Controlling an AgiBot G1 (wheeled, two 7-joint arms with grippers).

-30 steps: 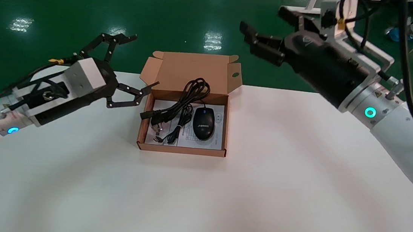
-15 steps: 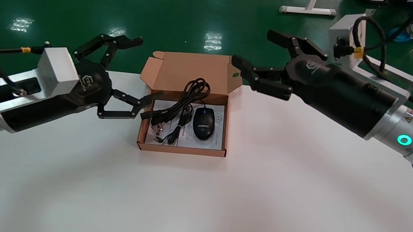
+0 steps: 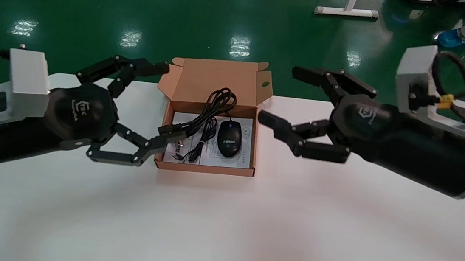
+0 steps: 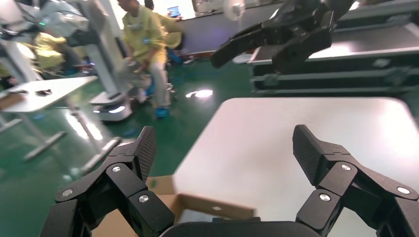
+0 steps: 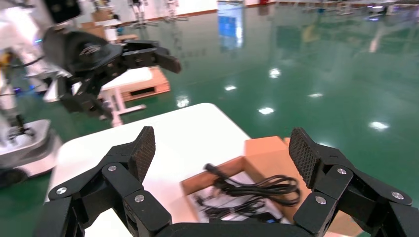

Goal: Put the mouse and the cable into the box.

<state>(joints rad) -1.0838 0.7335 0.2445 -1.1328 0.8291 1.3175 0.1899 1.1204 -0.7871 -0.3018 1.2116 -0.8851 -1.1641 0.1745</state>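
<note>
Mouse [image 3: 229,144] and cable [image 3: 205,121] are sitting in the box [image 3: 203,168]; my left pincer [image 3: 162,104] and right pincer [image 3: 278,94] flank it, both wide open, holding nothing.

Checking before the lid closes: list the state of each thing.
box, open, lid folded back
mouse, inside the box, on the paper
cable, bundled, inside the box
left gripper, fingers open, beside the box's left wall
right gripper, fingers open, right of the box

— What's around, quick?
— White table [image 3: 223,223], glossy green floor [image 3: 78,0], a white stand foot [image 3: 345,12] on the far side.
— More?
— Someone in yellow [image 4: 143,39] standing farther off. Wooden thing [image 5: 148,83] on the floor, maybe a pallet.
</note>
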